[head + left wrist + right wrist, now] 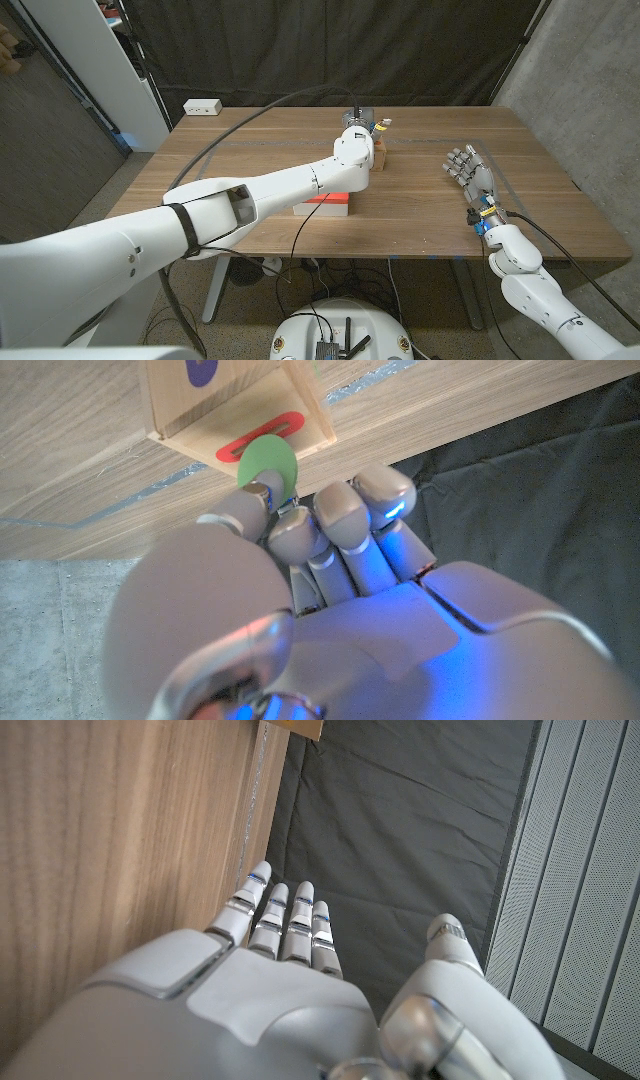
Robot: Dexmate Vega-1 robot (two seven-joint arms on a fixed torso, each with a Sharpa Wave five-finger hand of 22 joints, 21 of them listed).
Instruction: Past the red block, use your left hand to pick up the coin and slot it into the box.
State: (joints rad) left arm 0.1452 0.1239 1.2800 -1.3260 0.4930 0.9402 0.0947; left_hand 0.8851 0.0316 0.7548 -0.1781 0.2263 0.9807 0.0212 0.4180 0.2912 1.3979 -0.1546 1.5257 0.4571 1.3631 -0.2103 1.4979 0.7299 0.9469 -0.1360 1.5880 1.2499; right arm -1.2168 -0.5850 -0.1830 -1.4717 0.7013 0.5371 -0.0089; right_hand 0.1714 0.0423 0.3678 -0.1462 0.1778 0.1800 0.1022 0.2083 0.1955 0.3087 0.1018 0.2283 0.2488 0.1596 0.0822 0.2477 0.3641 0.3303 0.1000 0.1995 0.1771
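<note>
Two hands show from the head camera. The left hand (362, 128) is stretched out to the far middle of the table (250, 155), past the red block (324, 201), and sits right at the small wooden box (381, 152). Its arm hides most of the block and the box, and the coin cannot be made out from this view. The right hand (470, 168) waits on the right side of the table, well apart from the box, fingers spread and holding nothing.

From the left wrist camera, the left hand (300, 530) is curled in, pinching the green coin (267, 463) at its fingertips (262, 495). The coin's edge touches or overlaps the red-rimmed slot (262, 438) in the box (230, 400). The pick-up looks finished and the slotting step is in hand. Next, I judge, the coin's edge needs lining up with the long axis of the slot, then a push inward and a release. Whether the coin has already entered the slot I cannot tell.

From the right wrist camera, the right hand (290, 935) has straight fingers held apart, empty, alongside the table (110, 840).
</note>
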